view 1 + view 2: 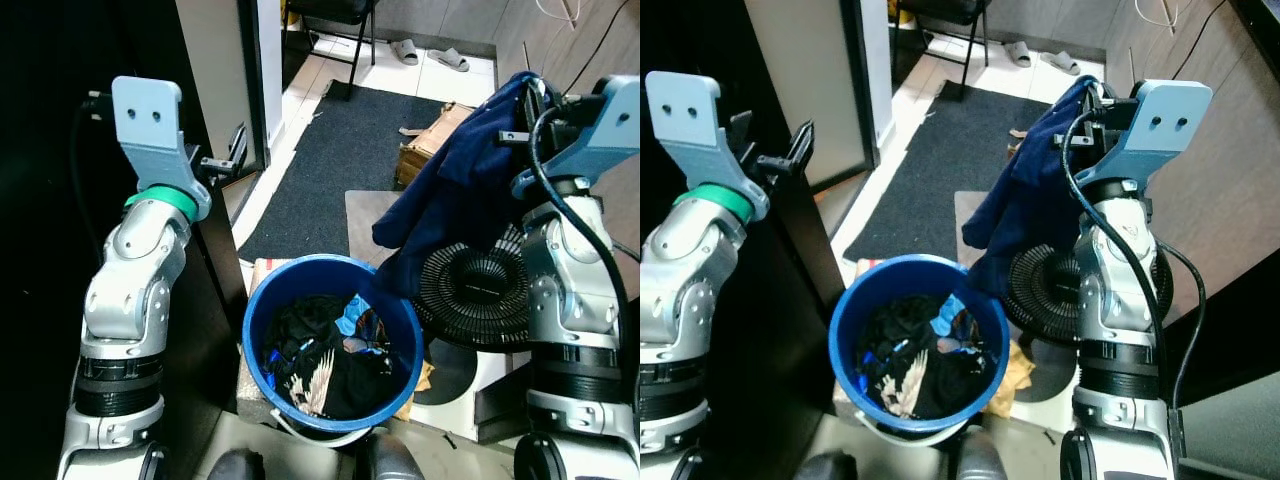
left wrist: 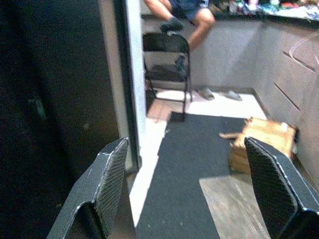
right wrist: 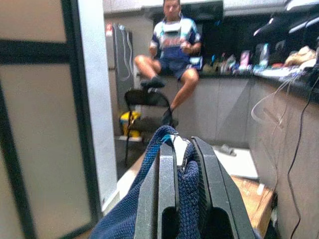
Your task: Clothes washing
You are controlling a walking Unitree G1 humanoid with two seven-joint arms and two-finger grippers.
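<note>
Right gripper point(image 3: 180, 186) clenched on one navy garment point(image 1: 465, 190) hanging below it beside one blue bucket point(image 1: 262, 300); left gripper point(image 2: 192, 186) spread empty; the wrist views add one seated person point(image 3: 172, 55)

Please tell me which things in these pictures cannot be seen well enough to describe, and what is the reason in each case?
- Lower clothes in the blue bucket: head views, buried under the top layer.
- Cardboard box: left eye view, partly behind the navy garment that the right gripper holds.
- Room on the far left: head views, too dark.
- Counter items: right wrist view, blurred, too small.
</note>
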